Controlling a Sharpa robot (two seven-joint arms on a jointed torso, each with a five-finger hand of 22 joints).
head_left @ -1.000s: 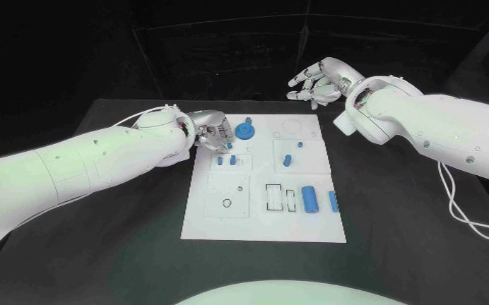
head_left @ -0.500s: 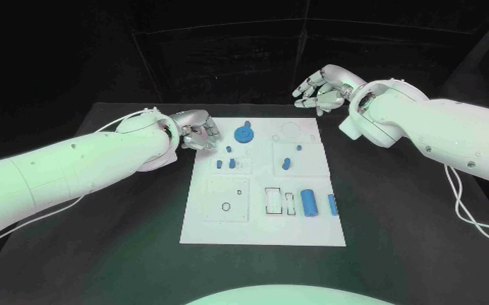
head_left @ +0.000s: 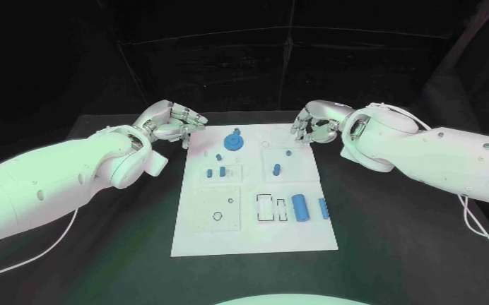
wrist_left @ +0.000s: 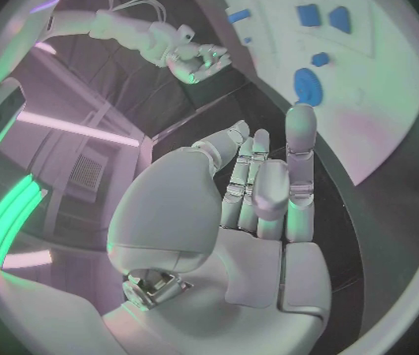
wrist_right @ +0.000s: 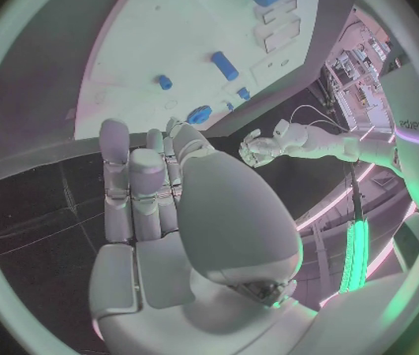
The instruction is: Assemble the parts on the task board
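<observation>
- Your task board [head_left: 255, 206] lies flat in the middle of the black surface [head_left: 397, 234], running from the centre of the head view down toward its lower middle.
- On the board's upper part you have a round blue part [head_left: 233, 141] near the top edge, a few small blue parts [head_left: 216, 172] just below it on the left side, and a slim blue part [head_left: 273, 171] to their right.
- Lower right on the board, a larger blue cylinder [head_left: 301, 207] lies beside a thinner blue bar [head_left: 324, 208], just apart from each other.
- Your left hand [head_left: 175, 123] sits in the upper left of the head view, off the board's top left corner; its fingers [wrist_left: 300, 146] are curled inward and hold nothing.
- Your right hand [head_left: 316, 123] sits at upper right of centre, near the board's top right corner; its fingers [wrist_right: 121, 173] are likewise drawn in together with nothing in them.
- Neither hand touches the board or any part.
</observation>
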